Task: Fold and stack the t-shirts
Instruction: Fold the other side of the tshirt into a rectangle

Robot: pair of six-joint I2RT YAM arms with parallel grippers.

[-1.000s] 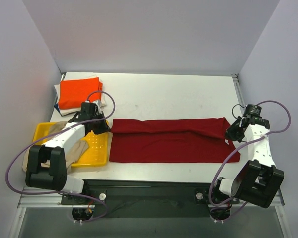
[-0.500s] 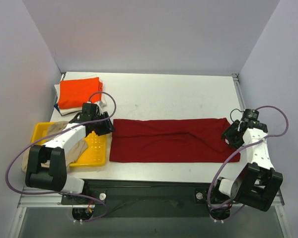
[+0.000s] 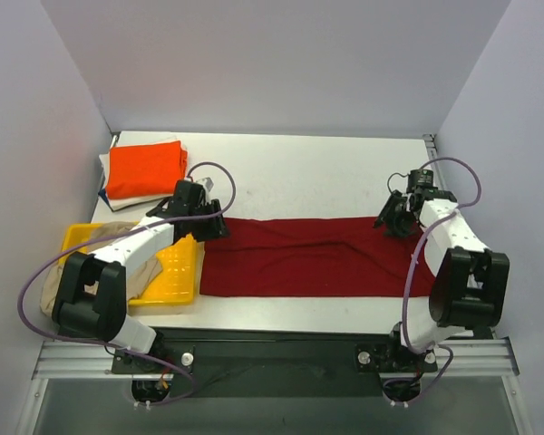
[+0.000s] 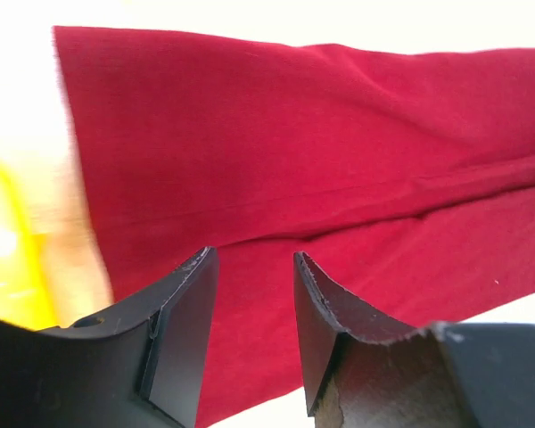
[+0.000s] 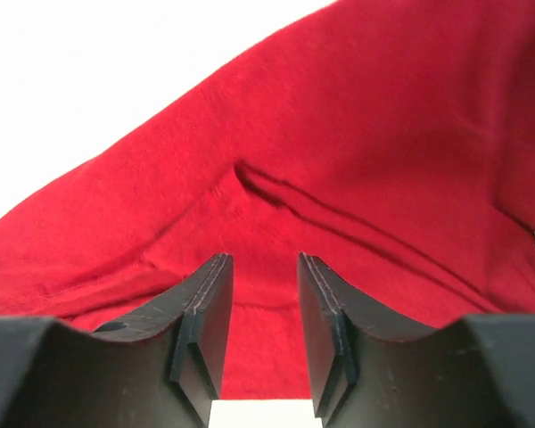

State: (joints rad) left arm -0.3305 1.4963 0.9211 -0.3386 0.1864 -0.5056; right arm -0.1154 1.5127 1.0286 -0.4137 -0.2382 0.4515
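The dark red t-shirt lies folded lengthwise into a long strip across the table's front; it also fills the left wrist view and the right wrist view. My left gripper is open and empty over the strip's far left corner. My right gripper is open and empty over its far right corner. The bright orange t-shirt lies folded on top of white and blue ones at the far left. The beige t-shirt lies crumpled in the yellow tray.
The yellow tray sits at the front left, right beside the red shirt's left end. Grey walls close the table at the back and both sides. Purple cables loop off both arms.
Both grippers have moved inward from the strip's ends. The shirt's far edge lies much as before. The right arm swung far inward and back.
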